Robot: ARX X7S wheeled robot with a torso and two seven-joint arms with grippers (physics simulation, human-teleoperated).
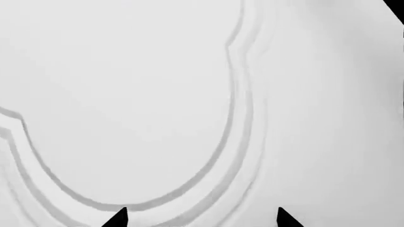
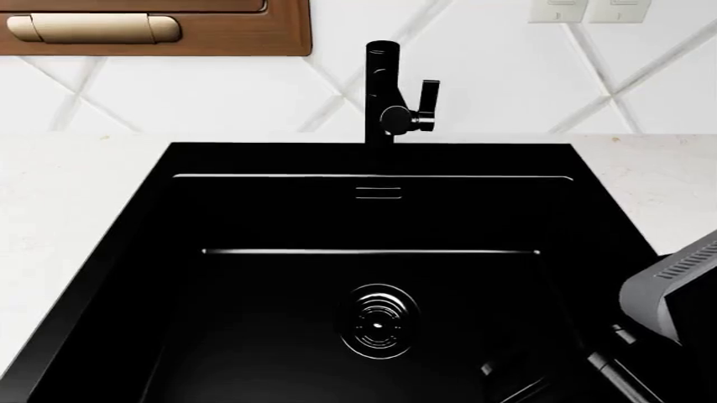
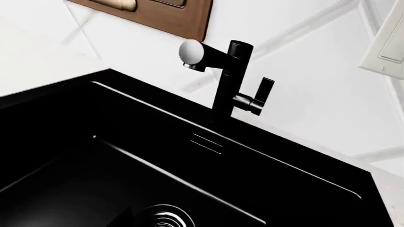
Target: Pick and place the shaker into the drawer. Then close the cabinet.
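My head camera looks down at an angle on the black sink (image 2: 224, 277), which fills most of that view. The sink is set into the white marble-look counter (image 2: 67, 193); counter surface shows on both sides of the basin and along its rear edge. Behind the counter rises a white tiled wall (image 2: 201, 92).

A brown wooden wall cabinet (image 2: 280, 34) with a brass-coloured recessed handle (image 2: 92, 28) hangs above the wall at the upper left of the head view. Pale switch plates (image 2: 585, 8) sit on the wall at the upper right.

A black faucet (image 2: 381, 88) stands upright at the middle of the sink's rear rim, with a lever (image 2: 428, 99) on its side. The round drain (image 2: 378, 321) lies in the centre of the basin floor.

A grey segment of my right arm (image 2: 672, 290) enters at the lower right of the head view, over the sink's right edge. My right pincer shows only in part, black against the black sink; I cannot tell its state.

My left wrist camera faces a pale grey cabinet front (image 1: 126, 104) with curved raised moulding, at close range. Two black tips of my left pincer (image 1: 200, 218) show, spread apart with nothing between them: released.

The shaker is in no view. I cannot tell whether this moulded panel is the drawer front.
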